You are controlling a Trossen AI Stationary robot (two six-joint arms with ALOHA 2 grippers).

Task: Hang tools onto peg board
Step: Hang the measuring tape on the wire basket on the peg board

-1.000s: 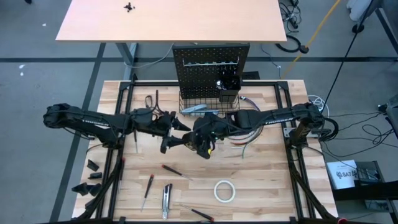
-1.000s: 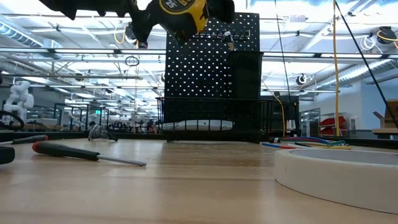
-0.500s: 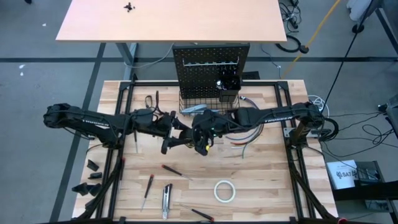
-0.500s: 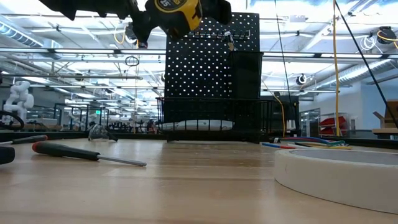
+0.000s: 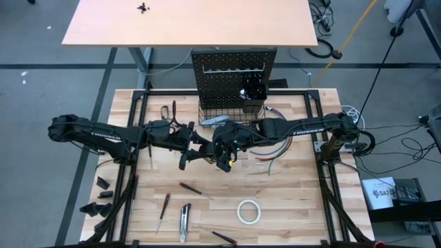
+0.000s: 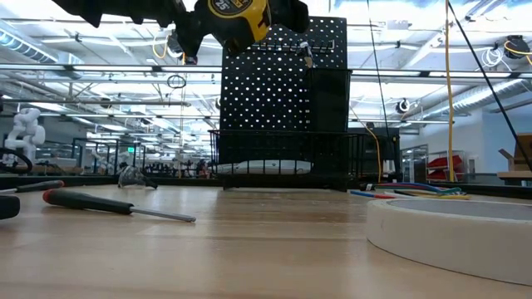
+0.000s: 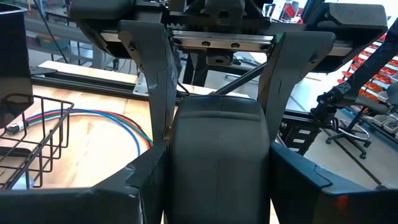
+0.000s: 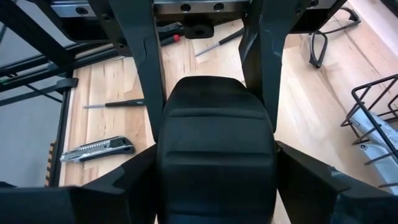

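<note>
The yellow-and-black tape measure [image 5: 225,159] hangs above the middle of the table, between my two grippers, which face each other. My left gripper [image 5: 209,151] comes in from the table's left and is shut on it. From the right, my right gripper [image 5: 222,147] slants down and is shut on it too. In the low view the tape measure [image 6: 233,13] shows high up, in front of the peg board [image 6: 283,91]. The peg board [image 5: 234,69] stands upright at the far edge with a wire basket [image 5: 207,117] at its foot. My left gripper [image 7: 217,158] pinches the tape measure's black case [image 7: 217,143] between its two fingers, one on each flat side, coming level from the table's left. The case is lifted clear of the table. My right gripper [image 8: 214,158] pinches the same black case [image 8: 214,124] by its two sides at the opposite end, slanting down from the table's right. The left gripper's fingers [image 8: 140,68] stand on the case just beyond mine.
On the near half of the table lie screwdrivers [image 5: 190,187], a utility knife [image 5: 185,224] and a white tape roll [image 5: 249,211]. Pliers [image 5: 167,110] lie at the far left, coloured wires [image 5: 273,148] under the right arm. A small bin [image 5: 253,100] hangs on the board.
My right gripper has held the tape measure almost still. The tape measure stays lifted clear.
</note>
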